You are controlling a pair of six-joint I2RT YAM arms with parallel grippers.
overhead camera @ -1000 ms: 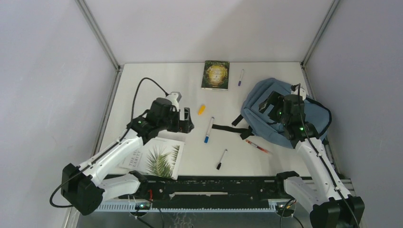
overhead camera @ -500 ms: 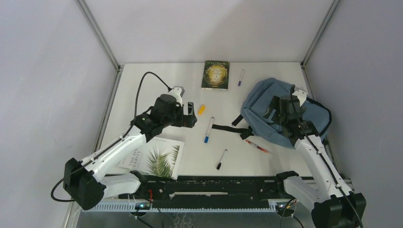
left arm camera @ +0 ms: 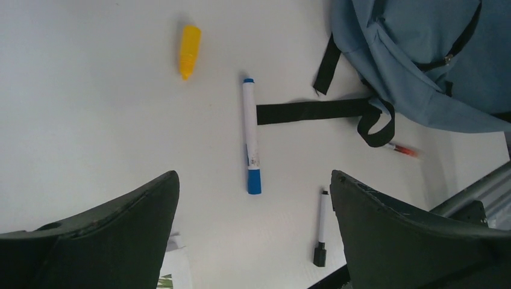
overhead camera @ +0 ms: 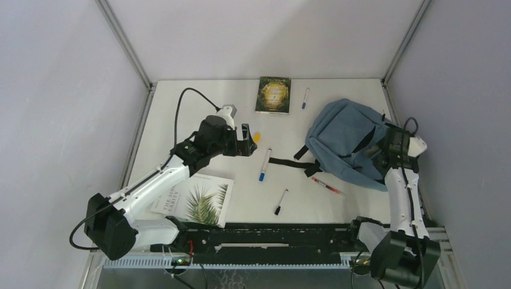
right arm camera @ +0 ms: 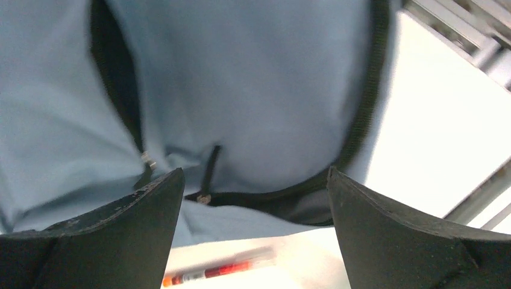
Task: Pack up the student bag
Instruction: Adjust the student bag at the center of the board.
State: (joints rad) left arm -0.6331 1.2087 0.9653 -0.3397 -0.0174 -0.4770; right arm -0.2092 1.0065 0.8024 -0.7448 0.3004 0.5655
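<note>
Hardly begun: blue marker (overhead camera: 264, 164), black pen (overhead camera: 281, 202), green book (overhead camera: 274, 94), palm-leaf book (overhead camera: 194, 200) loose on the counter (overhead camera: 181, 114), outside the bag (overhead camera: 343, 135). Left claw (overhead camera: 246, 139), right claw (right arm camera: 253, 180) spread wide, empty.

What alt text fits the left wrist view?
The open left gripper hovers over a white table, a blue-capped white marker framed between its fingers. A small yellow piece lies upper left; the student bag and its black strap fill the upper right, above a black pen and a red pen.

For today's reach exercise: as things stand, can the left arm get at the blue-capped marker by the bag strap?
Probably yes: the left gripper hangs open near the blue-capped marker, nothing lying between them.
</note>
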